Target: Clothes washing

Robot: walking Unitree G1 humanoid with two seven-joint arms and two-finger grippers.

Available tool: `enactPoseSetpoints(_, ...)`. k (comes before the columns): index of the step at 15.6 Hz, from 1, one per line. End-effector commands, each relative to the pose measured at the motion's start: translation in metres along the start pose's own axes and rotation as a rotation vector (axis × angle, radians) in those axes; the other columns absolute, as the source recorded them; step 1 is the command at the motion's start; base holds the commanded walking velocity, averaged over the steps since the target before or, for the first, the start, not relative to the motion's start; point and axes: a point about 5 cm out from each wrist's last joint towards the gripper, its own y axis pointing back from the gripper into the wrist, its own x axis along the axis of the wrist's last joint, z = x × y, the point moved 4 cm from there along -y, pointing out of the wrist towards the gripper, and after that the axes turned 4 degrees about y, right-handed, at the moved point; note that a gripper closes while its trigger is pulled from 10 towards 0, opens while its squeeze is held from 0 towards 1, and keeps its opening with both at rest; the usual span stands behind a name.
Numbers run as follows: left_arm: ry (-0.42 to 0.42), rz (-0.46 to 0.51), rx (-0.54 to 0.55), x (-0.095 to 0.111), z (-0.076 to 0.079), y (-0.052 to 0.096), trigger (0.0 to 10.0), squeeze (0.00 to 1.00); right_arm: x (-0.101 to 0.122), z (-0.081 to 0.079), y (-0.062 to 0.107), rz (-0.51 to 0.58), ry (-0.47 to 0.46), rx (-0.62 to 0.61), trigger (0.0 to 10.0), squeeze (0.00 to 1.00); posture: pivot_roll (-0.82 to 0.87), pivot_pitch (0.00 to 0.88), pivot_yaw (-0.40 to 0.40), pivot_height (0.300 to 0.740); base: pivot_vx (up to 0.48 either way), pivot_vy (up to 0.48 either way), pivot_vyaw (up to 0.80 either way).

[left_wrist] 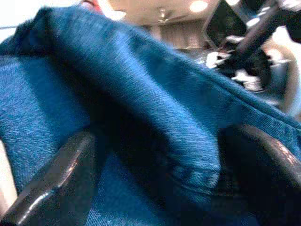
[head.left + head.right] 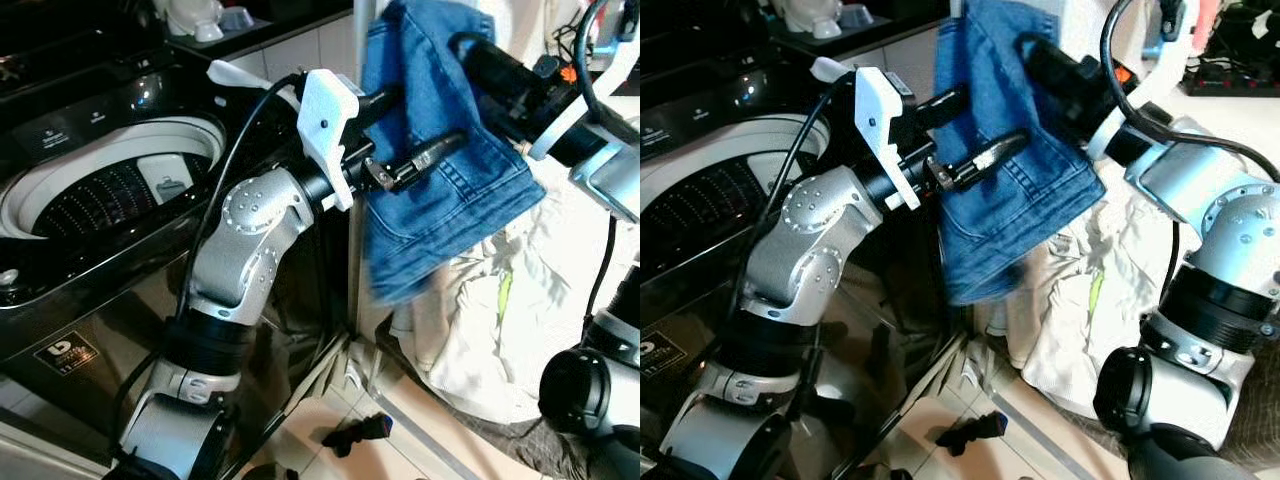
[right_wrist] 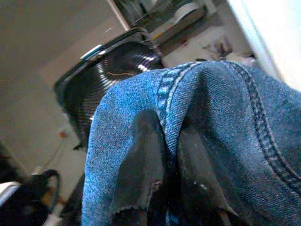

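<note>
The two black fingers [image 3: 150, 165] of the right gripper [image 2: 470, 45] are pressed together on a fold of the blue jeans [image 2: 440, 150], with the thick seam pinched between them. The fingers [image 1: 51, 183] of the left gripper [image 2: 410, 130] are spread apart, one on each side of the cloth, so the denim lies between them but is not squeezed.

The jeans are held up in the air, between the two arms, just beside the washing machine [image 2: 110, 190]. They are probably lifted this high so that they can be carried over the machine's rim and dropped into the open drum [image 2: 100, 195]. The hanging part is steadied by the left gripper, it seems, so it does not swing.

A heap of white laundry [image 2: 480, 320] is seen below the jeans, near the floor. More washing is likely waiting there.

In the eye views the whole scene is shown: both arms, the drum and the heap. How hard the cloth is pinched is hard to tell from there. That is shown in the wrist views, close up. In the right wrist view the dark washing machine is also seen behind the jeans.
</note>
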Motion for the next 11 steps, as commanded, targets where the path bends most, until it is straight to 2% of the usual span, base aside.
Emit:
enactPoseSetpoints(1, -0.002, 0.009, 0.018, 0.003, -0.003, -0.003, 10.0, 1.0, 0.002, -0.018, -0.001, 0.006, 0.015, 0.071, 0.0, 0.0, -0.09, 0.0, 0.063, 0.74, 0.0, 0.0, 0.0)
enactPoseSetpoints(2, 0.027, 0.018, 0.014, 0.002, -0.001, -0.004, 10.0, 0.43, -0.001, -0.02, -0.002, -0.003, 0.011, 0.081, 0.0, 0.0, -0.09, 0.0, 0.063, 0.74, 0.0, 0.0, 0.0)
enactPoseSetpoints(3, 0.042, 0.022, 0.011, 0.002, -0.001, -0.004, 10.0, 0.42, -0.003, -0.021, -0.002, -0.011, 0.01, 0.083, 0.0, 0.0, -0.09, 0.0, 0.066, 0.74, 0.0, 0.0, 0.0)
enactPoseSetpoints(4, 0.056, 0.024, 0.019, 0.001, -0.002, -0.003, 0.0, 0.32, -0.003, -0.022, -0.002, -0.015, 0.002, 0.075, 0.0, 0.0, -0.09, 0.0, 0.066, 0.74, 0.0, 0.0, 0.0)
enactPoseSetpoints(5, 0.05, 0.024, 0.036, 0.001, -0.006, -0.002, 0.0, 0.14, -0.003, -0.023, -0.001, -0.014, -0.003, 0.073, 0.0, 0.0, -0.09, 0.0, 0.068, 0.74, 0.0, 0.0, 0.0)
enactPoseSetpoints(6, 0.049, 0.024, 0.042, 0.001, -0.007, -0.002, 0.0, 0.02, -0.003, -0.023, -0.001, -0.014, -0.004, 0.072, 0.0, 0.0, -0.09, 0.0, 0.07, 0.74, 0.0, 0.0, 0.0)
enactPoseSetpoints(11, 0.023, 0.016, 0.089, 0.0, -0.017, -0.001, 0.0, 0.0, -0.004, -0.024, 0.001, -0.021, -0.002, 0.06, 0.0, 0.0, -0.09, 0.0, 0.071, 0.74, 0.0, 0.0, 0.0)
